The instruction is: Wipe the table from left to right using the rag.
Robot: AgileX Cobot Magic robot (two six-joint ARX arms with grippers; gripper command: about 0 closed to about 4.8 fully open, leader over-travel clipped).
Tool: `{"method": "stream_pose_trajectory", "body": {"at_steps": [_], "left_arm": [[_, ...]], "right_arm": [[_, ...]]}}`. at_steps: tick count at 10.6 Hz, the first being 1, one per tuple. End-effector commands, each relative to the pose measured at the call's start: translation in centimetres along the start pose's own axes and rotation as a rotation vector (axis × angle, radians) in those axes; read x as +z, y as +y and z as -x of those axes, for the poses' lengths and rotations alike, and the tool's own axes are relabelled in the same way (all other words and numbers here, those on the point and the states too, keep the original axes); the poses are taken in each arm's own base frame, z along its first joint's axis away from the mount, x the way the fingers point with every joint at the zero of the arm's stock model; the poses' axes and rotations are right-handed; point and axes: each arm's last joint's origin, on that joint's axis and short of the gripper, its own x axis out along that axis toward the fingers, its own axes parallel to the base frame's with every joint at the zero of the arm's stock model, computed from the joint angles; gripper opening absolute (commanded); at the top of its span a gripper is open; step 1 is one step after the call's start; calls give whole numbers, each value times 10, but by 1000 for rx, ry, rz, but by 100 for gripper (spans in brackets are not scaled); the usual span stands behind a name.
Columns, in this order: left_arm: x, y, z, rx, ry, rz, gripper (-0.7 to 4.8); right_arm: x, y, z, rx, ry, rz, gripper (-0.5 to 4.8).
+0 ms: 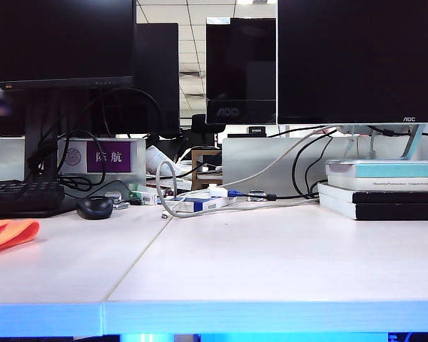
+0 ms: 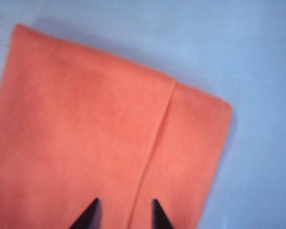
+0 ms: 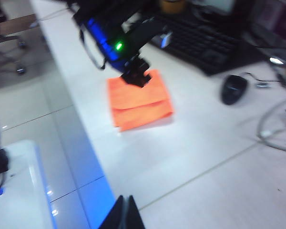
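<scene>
Rag: your left gripper hangs right above it, fingers parted, gripping nothing.
Right gripper: pressed closed, well apart from the rag.

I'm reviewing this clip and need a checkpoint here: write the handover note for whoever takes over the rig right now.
Left gripper: over the rag, fingertips apart, pointing down at it; holding nothing, and contact cannot be told.
Right gripper: fingertips together, empty, above bare table away from the rag.
Rag: folded, flat at the table's far left, near the keyboard and mouse.
Done: left arm is positioned over the rag.
Left: grip or press the rag, wipe across the seam to the right side.
</scene>
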Motion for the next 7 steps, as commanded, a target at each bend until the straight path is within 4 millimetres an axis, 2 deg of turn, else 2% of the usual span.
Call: {"method": "stream_pose_trajectory", "body": {"at_steps": [1,3,5,6,7], "left_arm": [[4,-5,-28,49,49,-28,160],[2,-4,-50,86,120,-31,188],[1,-3,-62,137,148,-36,198],[0,-2,-75,138,177,-37,224],[-3,-2,-87,139,212,-39,223]], "right_arm": [[3,1,2,4,-20,6,-1],[3,1,2,4,-19,6,-1],[3,1,2,4,-19,6,-1],[3,1,2,4,-20,6,-1],[3,1,2,3,-20,6,-1]]}}
